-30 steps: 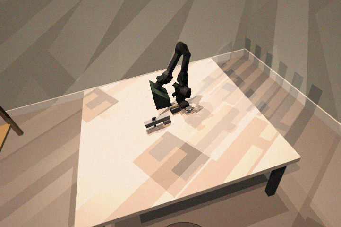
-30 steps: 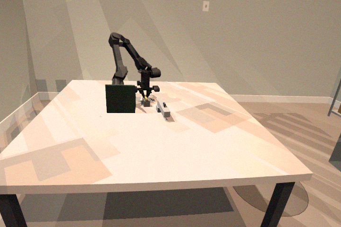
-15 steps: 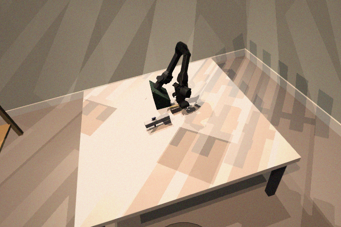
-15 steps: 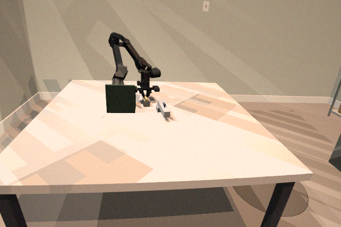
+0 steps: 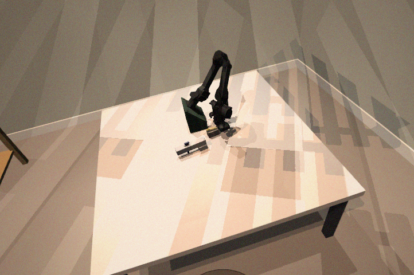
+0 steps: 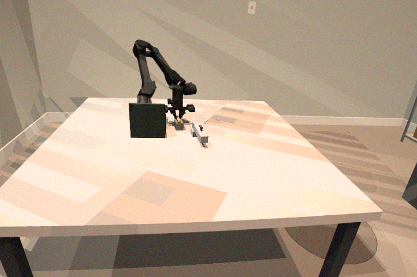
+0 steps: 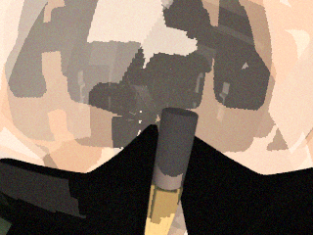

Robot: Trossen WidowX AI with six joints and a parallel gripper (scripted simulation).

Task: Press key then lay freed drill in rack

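Observation:
My gripper (image 5: 219,126) (image 6: 178,118) (image 7: 163,132) points down and is shut on the drill (image 5: 211,129) (image 6: 179,120) (image 7: 163,203), a thin rod with a grey cylindrical end and a yellow part. The drill lies roughly level over a small dark block, which looks like the rack (image 5: 214,133) (image 6: 179,126). I cannot tell whether the drill rests in it. The grey holder (image 5: 191,148) (image 6: 202,135) stands apart from the gripper, with the small dark blue key (image 5: 186,143) (image 6: 200,127) on its top. The fingertips are partly hidden in the top and exterior views.
A dark green upright panel (image 5: 194,119) (image 6: 147,120) stands close beside the gripper and the arm's base. The white table (image 5: 142,200) (image 6: 248,182) carries these things, and patchy shadows fall across it.

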